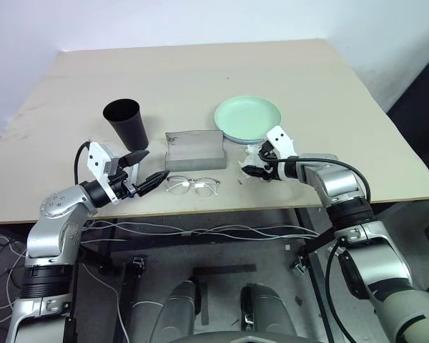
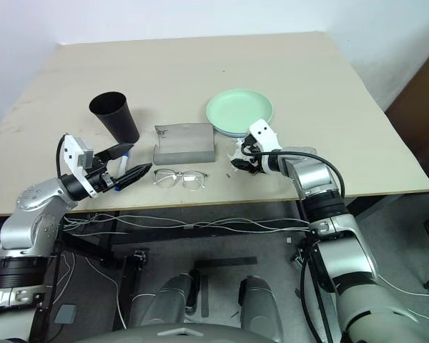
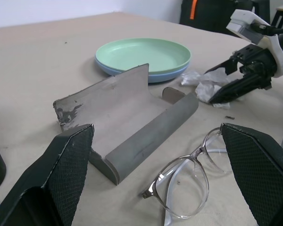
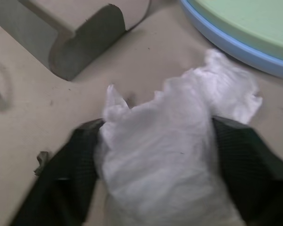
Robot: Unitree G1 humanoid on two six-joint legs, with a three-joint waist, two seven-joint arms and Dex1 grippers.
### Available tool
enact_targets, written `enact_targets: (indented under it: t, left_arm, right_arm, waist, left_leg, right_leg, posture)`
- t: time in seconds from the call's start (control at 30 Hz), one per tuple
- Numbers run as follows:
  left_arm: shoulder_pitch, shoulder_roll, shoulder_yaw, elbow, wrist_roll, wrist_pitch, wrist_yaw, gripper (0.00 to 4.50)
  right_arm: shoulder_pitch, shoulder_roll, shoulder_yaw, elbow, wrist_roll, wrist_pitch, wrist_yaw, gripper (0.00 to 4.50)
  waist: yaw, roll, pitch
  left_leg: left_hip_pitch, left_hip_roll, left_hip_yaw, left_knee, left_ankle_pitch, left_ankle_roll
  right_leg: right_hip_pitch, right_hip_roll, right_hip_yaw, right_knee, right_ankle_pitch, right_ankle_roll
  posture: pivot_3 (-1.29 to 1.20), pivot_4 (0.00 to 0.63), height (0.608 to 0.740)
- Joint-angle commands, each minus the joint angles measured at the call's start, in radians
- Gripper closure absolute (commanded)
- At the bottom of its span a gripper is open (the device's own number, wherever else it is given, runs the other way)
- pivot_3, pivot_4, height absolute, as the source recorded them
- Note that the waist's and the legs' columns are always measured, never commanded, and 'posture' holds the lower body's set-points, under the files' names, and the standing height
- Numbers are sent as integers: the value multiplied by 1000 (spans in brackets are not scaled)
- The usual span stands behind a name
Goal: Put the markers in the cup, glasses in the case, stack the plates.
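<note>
Right gripper [image 4: 155, 188] has its fingers either side of the crumpled tissue [image 4: 179, 141], contact unclear, at the mint plate's [image 1: 247, 118] 6 o'clock; blue plate [image 3: 132, 75] shows as a rim underneath. Left gripper [image 1: 144, 171] spread, empty, just beside glasses [image 1: 191, 186]. Case [image 1: 194, 148] open. Marker [image 2: 121, 166] mostly hidden beside cup [image 1: 126, 121].

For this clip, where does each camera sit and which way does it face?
Left and right eye views: on the head, looking down over both arms at the table, cup and plates.
Left wrist view: along the wide-open left gripper at the open case and glasses.
Right wrist view: along the right gripper, whose fingers flank the crumpled tissue.
Shared: case, plates and tissue.
</note>
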State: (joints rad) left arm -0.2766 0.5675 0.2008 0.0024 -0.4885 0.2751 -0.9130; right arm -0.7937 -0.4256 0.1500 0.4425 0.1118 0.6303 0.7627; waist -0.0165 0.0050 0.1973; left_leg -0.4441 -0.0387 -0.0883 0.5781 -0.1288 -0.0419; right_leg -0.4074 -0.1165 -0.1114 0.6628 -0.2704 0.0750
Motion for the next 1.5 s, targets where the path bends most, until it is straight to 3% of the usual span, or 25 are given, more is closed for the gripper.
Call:
enact_targets:
  t: [0.03,0.2,0.27,0.47,0.77,1.07,1.17,1.5]
  left_arm:
    - [2,4,5,-17,-1,-15,0,0]
    - [7,2,10,-20,-6,-13,2,0]
    - [8,1,13,-22,-9,-11,5,0]
    - [23,-2,20,-37,-14,-10,17,0]
    - [46,-8,34,-58,-20,-11,40,0]
    - [90,-14,46,-105,-24,-8,69,0]
    - [95,-11,49,-109,-25,-8,74,0]
    - [86,-10,46,-103,-25,-8,73,0]
  right_arm:
    - [-12,-15,-3,-3,-14,0,-1,2264]
    - [-26,-39,-16,-58,-3,34,23,3998]
    - [-36,-46,-35,-88,19,40,40,4471]
    - [-195,-17,-150,-32,96,6,12,4471]
    - [-507,106,-223,680,19,-416,-200,4471]
    - [-555,178,-231,879,-53,-513,-349,4471]
    - [-550,188,-240,887,-62,-513,-361,3744]
    - [-586,181,-265,874,-72,-535,-353,321]
  waist:
    - [0,0,0]
    - [1,0,0]
    - [2,0,0]
    - [-4,0,1]
    - [-1,-2,1]
    - [-5,-2,1]
    - [-5,-2,1]
    - [-5,-2,1]
  left_leg:
    - [0,0,0,0,0,0]
    - [0,0,0,0,0,0]
    - [0,0,0,0,0,0]
    - [0,1,1,0,0,0]
    - [1,1,2,0,0,0]
    - [1,2,3,-1,0,0]
    - [2,2,3,0,0,0]
    - [1,2,4,0,0,0]
  right_leg:
    - [0,0,0,0,0,0]
    - [0,0,0,0,0,0]
    - [0,0,0,0,0,0]
    - [-1,0,0,0,0,0]
    - [0,2,1,0,1,-1]
    - [-1,3,3,1,3,-4]
    - [-1,4,4,1,3,-3]
    - [-1,4,4,1,3,-4]
  posture:
    - [0,150,740]
    - [0,150,740]
    - [0,150,740]
    - [0,150,740]
    - [0,150,740]
    - [0,150,740]
    - [0,150,740]
    - [0,150,740]
